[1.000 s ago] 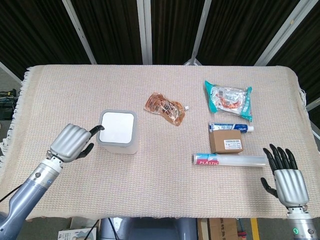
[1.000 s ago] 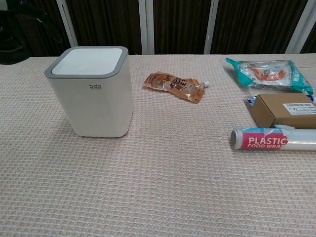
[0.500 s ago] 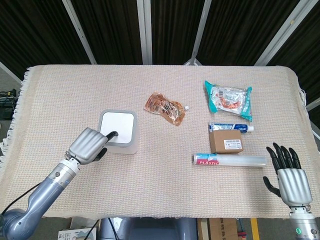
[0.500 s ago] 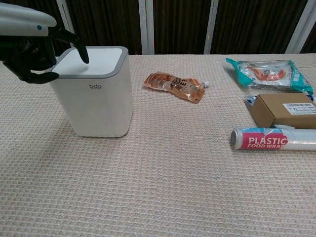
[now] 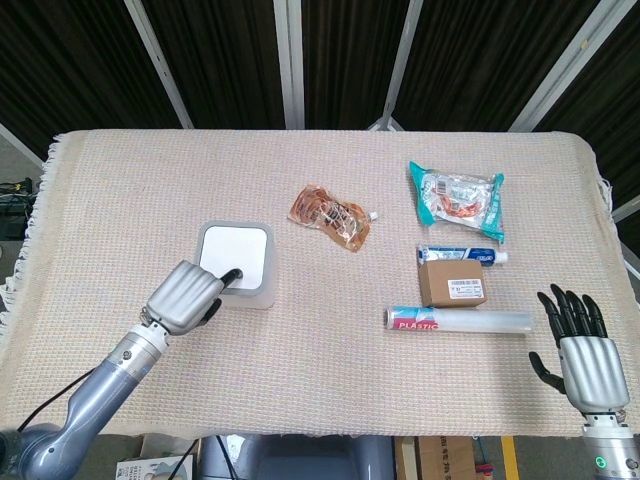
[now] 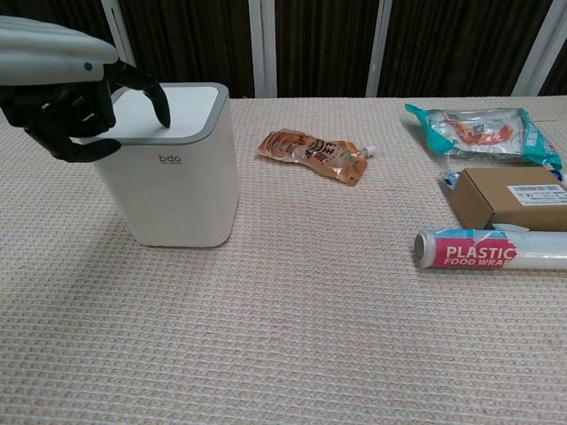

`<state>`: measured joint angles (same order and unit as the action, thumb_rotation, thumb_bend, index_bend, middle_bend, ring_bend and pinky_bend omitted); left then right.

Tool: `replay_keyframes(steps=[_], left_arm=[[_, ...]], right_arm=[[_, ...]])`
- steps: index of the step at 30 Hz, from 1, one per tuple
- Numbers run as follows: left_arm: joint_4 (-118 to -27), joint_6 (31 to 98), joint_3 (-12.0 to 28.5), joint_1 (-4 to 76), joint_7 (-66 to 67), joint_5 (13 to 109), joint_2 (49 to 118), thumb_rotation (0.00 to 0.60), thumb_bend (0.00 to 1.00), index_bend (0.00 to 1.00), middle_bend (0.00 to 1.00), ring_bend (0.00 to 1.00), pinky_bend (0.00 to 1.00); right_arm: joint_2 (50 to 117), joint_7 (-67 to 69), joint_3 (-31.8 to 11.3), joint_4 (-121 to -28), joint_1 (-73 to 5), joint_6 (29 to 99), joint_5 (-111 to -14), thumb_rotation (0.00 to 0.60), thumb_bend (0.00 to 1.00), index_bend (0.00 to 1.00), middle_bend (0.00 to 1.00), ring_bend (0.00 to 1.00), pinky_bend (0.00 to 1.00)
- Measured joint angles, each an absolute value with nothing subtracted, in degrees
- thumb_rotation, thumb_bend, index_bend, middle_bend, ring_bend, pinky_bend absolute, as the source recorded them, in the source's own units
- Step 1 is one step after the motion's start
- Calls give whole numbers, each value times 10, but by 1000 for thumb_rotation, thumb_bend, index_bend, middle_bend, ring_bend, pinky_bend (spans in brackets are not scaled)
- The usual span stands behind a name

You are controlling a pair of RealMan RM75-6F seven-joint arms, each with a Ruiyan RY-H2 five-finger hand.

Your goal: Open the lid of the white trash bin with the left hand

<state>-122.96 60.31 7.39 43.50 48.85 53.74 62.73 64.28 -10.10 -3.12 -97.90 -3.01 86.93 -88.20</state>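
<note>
The white trash bin (image 5: 240, 285) (image 6: 173, 181) stands upright at the left of the table, its flat white lid (image 5: 236, 245) (image 6: 182, 104) level in a grey rim. My left hand (image 5: 186, 294) (image 6: 60, 99) hangs over the bin's near left corner, fingers curled in, with one outstretched fingertip (image 5: 233, 273) (image 6: 163, 113) touching the lid near its front edge. It holds nothing. My right hand (image 5: 585, 365) hovers at the table's near right edge with fingers spread and empty; the chest view does not show it.
An orange pouch (image 5: 332, 216) (image 6: 312, 152) lies mid-table. At the right lie a teal snack packet (image 5: 458, 198) (image 6: 483, 128), a toothpaste tube (image 5: 462, 256), a cardboard box (image 5: 452, 284) (image 6: 509, 197) and a plastic wrap roll (image 5: 458, 320) (image 6: 492, 249).
My left hand has moved from beside the bin's left wall to above its lid, and the outstretched fingertip now touches the lid. The right hand has drifted slightly to the right.
</note>
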Motion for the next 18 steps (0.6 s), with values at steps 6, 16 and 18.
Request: replay_keyframes(steps=[6,16,18], left_arm=[[-1226,624,65,445,508,520,644,600,650,302,863,806,713],[-1234,642,55,456,522,515,650,600,650,303,862,805,713],[-1236,647,54,457,523,517,650,600,646,305,860,805,714]], right_arm=[[641,-100,-32,-982,-29,872,-882,600,303,92,20,29,16],[638,-97,-32,-984,-28,872,-882,600,304,92,19,31,16],[637,-96,-32,-985,-28,873,-881,600,303,92,19,32,16]])
